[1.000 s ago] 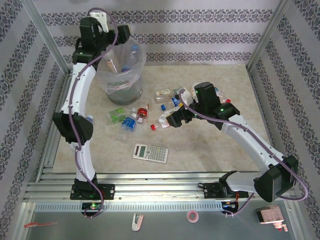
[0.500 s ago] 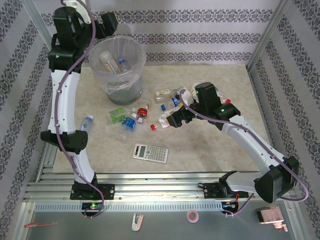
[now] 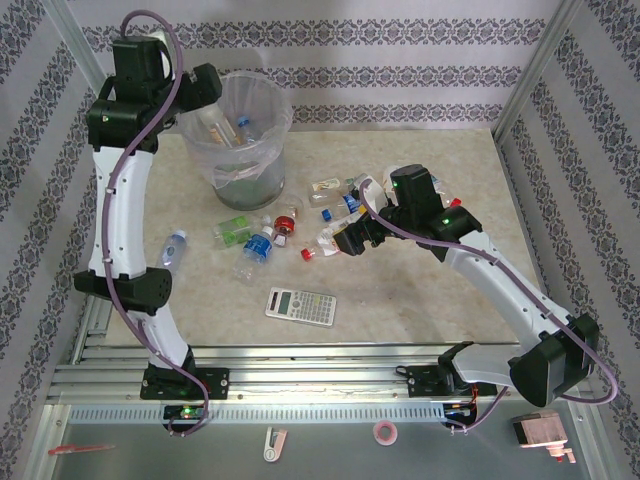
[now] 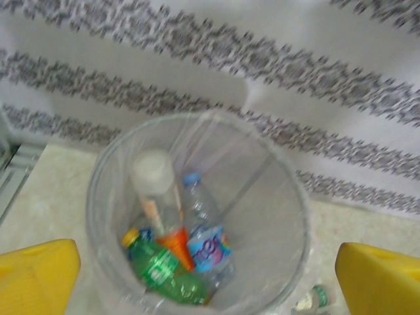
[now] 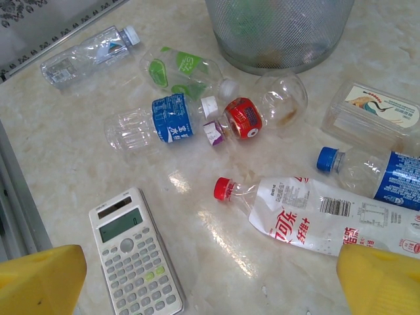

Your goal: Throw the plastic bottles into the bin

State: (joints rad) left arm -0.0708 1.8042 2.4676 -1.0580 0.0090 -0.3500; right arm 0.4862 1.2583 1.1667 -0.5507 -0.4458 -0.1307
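Note:
The grey translucent bin (image 3: 246,178) with its clear bag stands at the back left. In the left wrist view the bin (image 4: 269,216) holds a green bottle (image 4: 164,272), a blue-labelled bottle (image 4: 207,244) and a white-capped bottle (image 4: 157,190). My left gripper (image 3: 205,92) hangs high beside the bin's left rim, open and holding nothing (image 4: 210,275). Several bottles lie in front of the bin. A crushed red-capped bottle (image 5: 308,213) lies just ahead of my open right gripper (image 5: 210,282), which hovers over the table (image 3: 350,240). A blue-labelled bottle (image 5: 154,125) and a green-labelled one (image 5: 184,69) lie further off.
A grey calculator (image 3: 300,305) lies near the front of the table, close to the right gripper's left finger (image 5: 134,252). One lone bottle (image 3: 173,247) rests by the left arm. A clear boxy container (image 5: 371,108) sits right of the bin. Aluminium frame posts and patterned walls enclose the table.
The left arm has swung to the left and a little toward the front, off the bin's mouth, with its gripper now beside the left rim. The right arm and the table bottles have not moved.

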